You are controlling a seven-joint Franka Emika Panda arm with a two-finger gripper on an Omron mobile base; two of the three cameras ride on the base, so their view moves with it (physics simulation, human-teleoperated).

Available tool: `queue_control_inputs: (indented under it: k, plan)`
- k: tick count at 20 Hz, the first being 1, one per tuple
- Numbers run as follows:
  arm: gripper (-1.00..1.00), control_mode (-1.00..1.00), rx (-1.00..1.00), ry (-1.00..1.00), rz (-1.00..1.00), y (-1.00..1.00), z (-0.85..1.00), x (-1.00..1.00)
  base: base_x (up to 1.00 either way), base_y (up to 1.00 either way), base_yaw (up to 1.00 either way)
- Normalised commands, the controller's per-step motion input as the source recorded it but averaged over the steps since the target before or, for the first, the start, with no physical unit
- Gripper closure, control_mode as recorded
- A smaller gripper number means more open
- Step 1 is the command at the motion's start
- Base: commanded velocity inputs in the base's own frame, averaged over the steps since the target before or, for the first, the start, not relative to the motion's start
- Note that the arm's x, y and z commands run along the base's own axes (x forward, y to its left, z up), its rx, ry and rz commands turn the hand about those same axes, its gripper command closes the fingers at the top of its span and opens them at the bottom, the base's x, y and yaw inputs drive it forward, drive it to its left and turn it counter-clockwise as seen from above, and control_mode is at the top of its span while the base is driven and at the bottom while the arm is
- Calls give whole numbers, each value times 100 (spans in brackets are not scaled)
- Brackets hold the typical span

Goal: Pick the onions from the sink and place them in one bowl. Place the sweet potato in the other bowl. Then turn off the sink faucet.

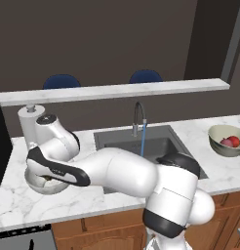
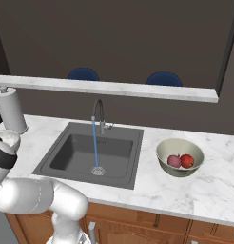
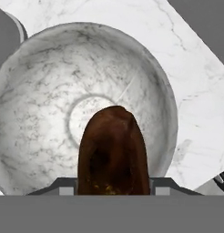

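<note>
In the hand view my gripper is shut on the dark brown sweet potato, which hangs just above the middle of the silvery mottled other bowl. That bowl stands on the counter left of the sink, with my hand reaching down over it. The olive-beige bowl stands right of the sink and holds both onions, the pinkish one and the bright red one. A blue stream of water runs from the sink faucet to the drain.
A paper towel roll stands at the back left of the counter, close behind the mottled bowl. A raised marble ledge runs behind the sink. A black appliance stands at the far left.
</note>
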Motion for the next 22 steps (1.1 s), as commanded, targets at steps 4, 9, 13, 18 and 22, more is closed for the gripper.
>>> queue_control_inputs:
  k: [4,9,13,18,22]
  plan:
    - [100,-100,0,0,-1,-16,-16,0,0,0,0]
    - [100,-100,0,0,0,-19,-15,1,0,0,0]
    - [100,-100,0,0,0,-6,-14,7,0,0,0]
    - [100,-100,0,-2,-1,0,-18,23,0,0,0]
    - [100,-100,0,-5,-1,0,-23,32,0,0,0]
